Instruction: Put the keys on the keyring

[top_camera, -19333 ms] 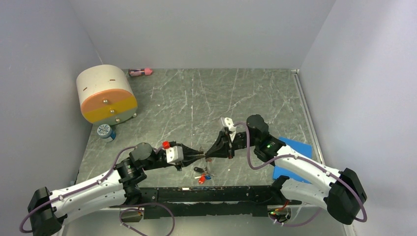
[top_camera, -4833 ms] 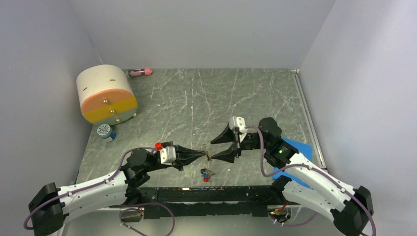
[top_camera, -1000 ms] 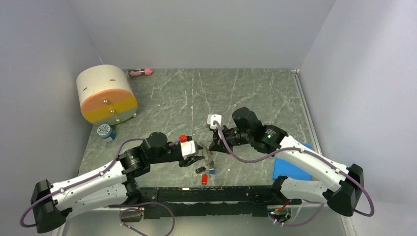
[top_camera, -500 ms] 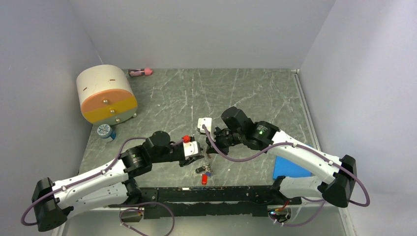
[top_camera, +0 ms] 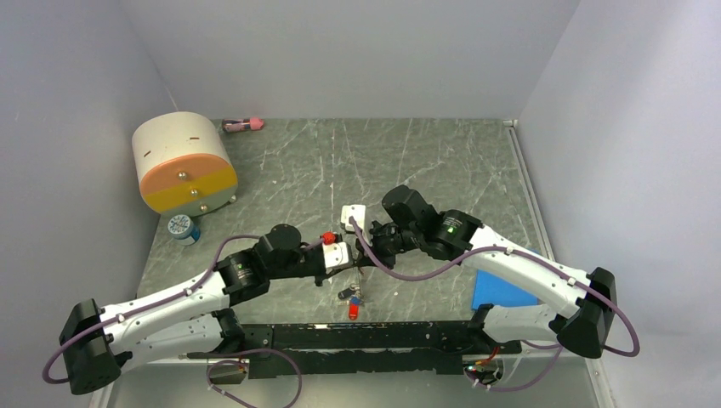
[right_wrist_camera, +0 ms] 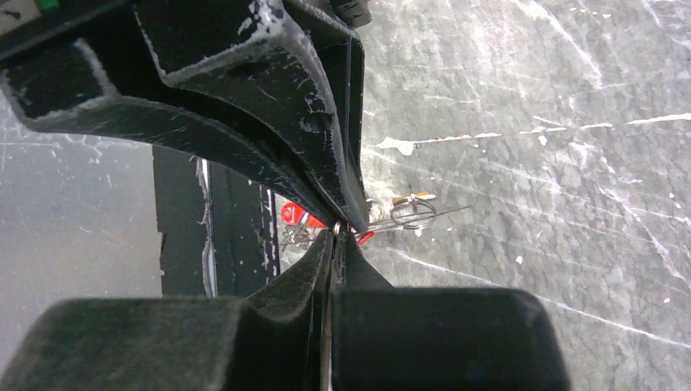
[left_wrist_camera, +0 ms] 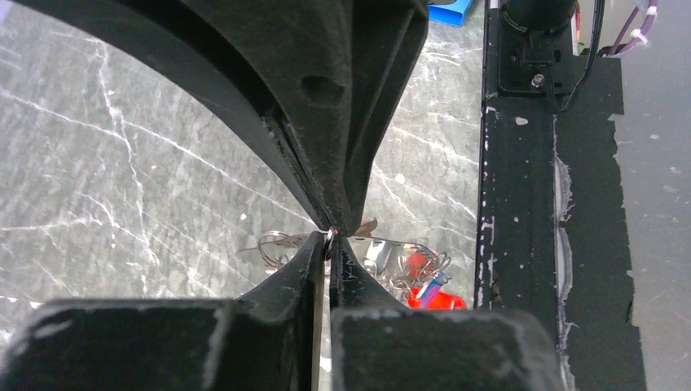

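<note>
We see left gripper (left_wrist_camera: 327,243) and right gripper (right_wrist_camera: 336,236) tip to tip, both pinched tight on the thin wire keyring (left_wrist_camera: 328,235). Red-headed keys (left_wrist_camera: 422,278) lie clustered just below on the veined grey table (left_wrist_camera: 122,163).

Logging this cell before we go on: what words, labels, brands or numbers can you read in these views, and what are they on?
No text can be read in any view.
Small jar: dark print on its lid, too small to read.
Keys: any stamped marks are too small and blurred to read.
Drum and blue pad: no lettering shows.
</note>
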You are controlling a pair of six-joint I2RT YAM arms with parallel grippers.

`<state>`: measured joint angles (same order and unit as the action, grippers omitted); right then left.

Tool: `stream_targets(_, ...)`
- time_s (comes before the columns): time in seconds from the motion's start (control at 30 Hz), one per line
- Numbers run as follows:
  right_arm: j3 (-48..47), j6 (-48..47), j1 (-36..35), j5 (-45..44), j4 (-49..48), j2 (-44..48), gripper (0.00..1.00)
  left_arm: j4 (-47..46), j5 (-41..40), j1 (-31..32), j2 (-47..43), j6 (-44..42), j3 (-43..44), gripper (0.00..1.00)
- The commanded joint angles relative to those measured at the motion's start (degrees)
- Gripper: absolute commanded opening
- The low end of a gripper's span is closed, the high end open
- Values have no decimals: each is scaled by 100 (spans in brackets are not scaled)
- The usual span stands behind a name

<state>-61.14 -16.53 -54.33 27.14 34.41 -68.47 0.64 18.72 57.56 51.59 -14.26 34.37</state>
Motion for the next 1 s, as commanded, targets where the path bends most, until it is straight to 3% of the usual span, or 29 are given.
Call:
stream_targets(0.0,-234,-43,-38,22,-183,-17,0,-338,154,27,-22,-41,210,3)
stream_targets(0.17,-163,-1,-28,-111,-322,19,3,-308,182,27,-110,11,165,3)
stream_targets(0.2,-142,23,-26,-118,-363,44,7,-322,181,32,-137,43,140,3)
stream_targets(0.23,-117,68,-30,-137,-425,77,20,-333,197,27,-164,84,114,2)
stream_targets(0.33,-14,164,-26,-65,-671,256,43,-490,177,25,-258,226,-27,3)
stream_targets(0.53,479,407,88,-120,-1395,851,68,-1058,143,18,-421,609,-409,3)
stream_targets(0.73,1064,986,507,127,-2130,1266,81,-2098,246,-3,-479,1115,-880,3)
stream_targets(0.97,1659,1614,1150,606,-2831,1678,85,-2995,665,-330,-439,1715,-1252,3)
